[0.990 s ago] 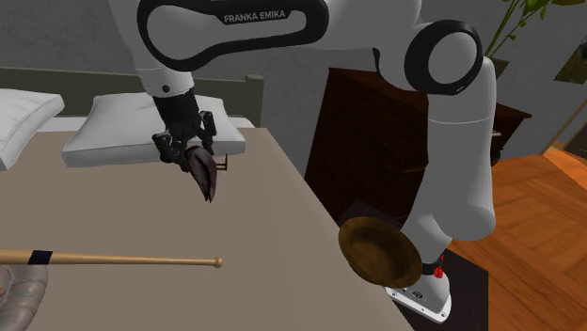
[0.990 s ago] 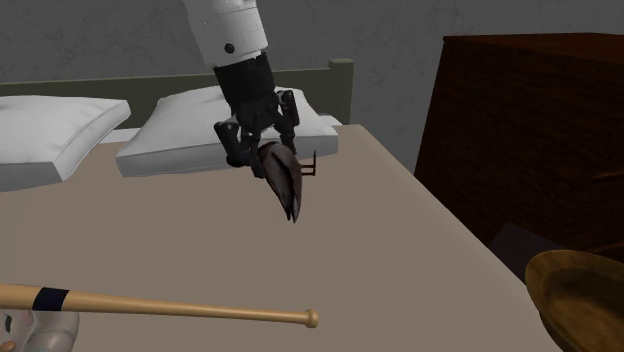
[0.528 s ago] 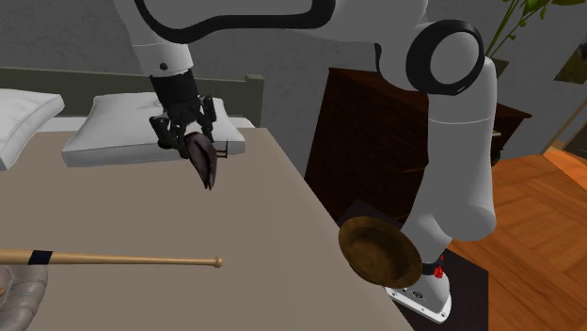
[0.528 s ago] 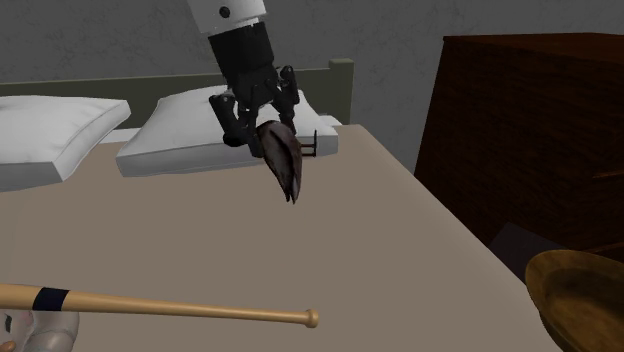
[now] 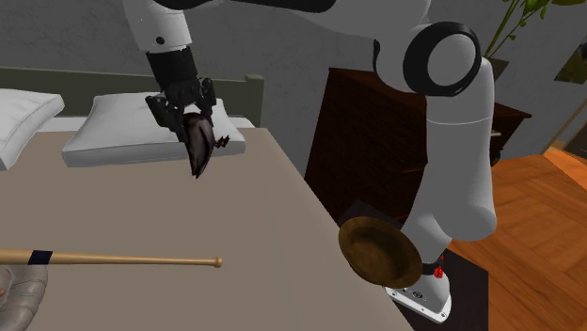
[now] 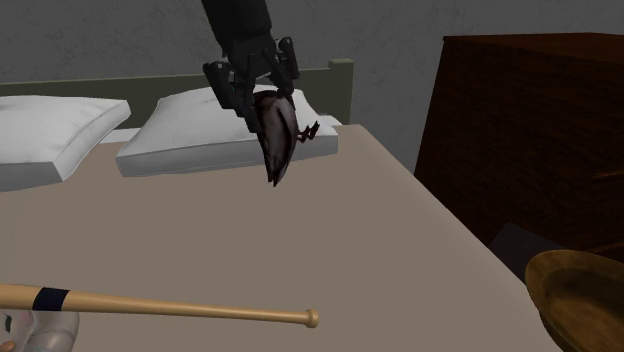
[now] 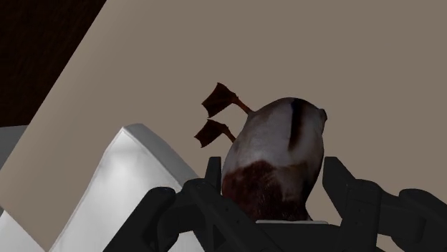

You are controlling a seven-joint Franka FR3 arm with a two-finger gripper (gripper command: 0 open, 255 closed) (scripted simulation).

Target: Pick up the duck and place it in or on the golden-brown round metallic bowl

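From beside the arm (image 5: pixel 461 150) at three o'clock we look down over the bed (image 5: pixel 245 216), our second camera sits nearer and also sees the bat (image 5: pixel 122 259) and bowl (image 5: pixel 376 249), and our wrist camera looks closest.

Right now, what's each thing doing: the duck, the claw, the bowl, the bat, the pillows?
Duck: gripped, hanging in the air above the bed.
Gripper: shut on the duck.
Bowl: empty, beside the bed.
Bat: lying flat on the bed.
Pillows: lying at the head of the bed.

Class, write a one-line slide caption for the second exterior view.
Gripper holds a dark duck above the beige bed, with the brown bowl at the lower right.
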